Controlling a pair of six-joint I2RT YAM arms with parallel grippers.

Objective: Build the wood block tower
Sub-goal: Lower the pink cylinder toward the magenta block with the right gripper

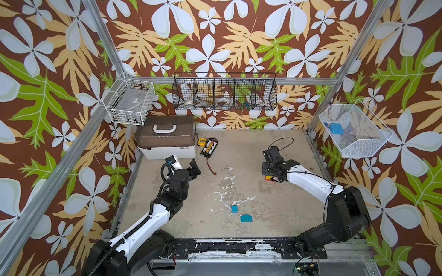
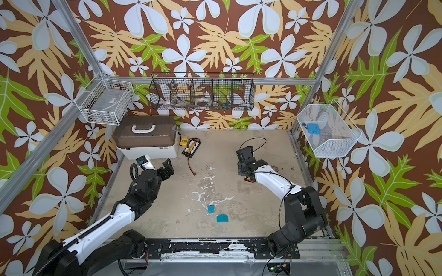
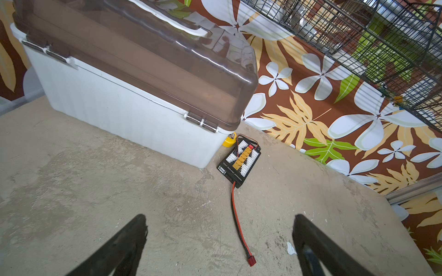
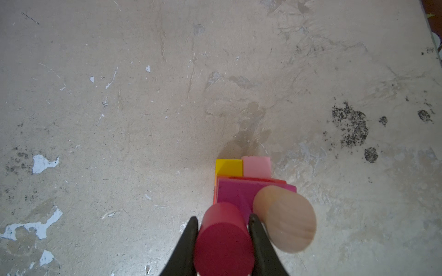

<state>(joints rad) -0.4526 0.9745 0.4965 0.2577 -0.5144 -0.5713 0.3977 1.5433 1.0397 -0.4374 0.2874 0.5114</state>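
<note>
Right claw is closed onto a dark red cylinder, one finger on each side of its round wall, with the cylinder standing upright. The cylinder is over the tower, which stands on the right side of the desk, about midway between near and far. In both top views the right arm hides most of the tower, and only a red and yellow corner shows. From the right wrist view, the top layer is a magenta brick. A tan cylinder stands on it, just beside the dark red one. Whether the dark red cylinder already touches the brick cannot be told. Below the brick a yellow block and a pink block lie side by side, touching. Two pieces lie loose near the middle of the desk, towards its near edge: a blue cube and a teal house-shaped piece, close together but apart, with the teal one lying flat. Left claw is spread wide and holds nothing. It hangs over bare desk at far left, close to a white box with a brown lid. A black connector board lies just right of the box, and its red cable trails towards the near side.
</note>
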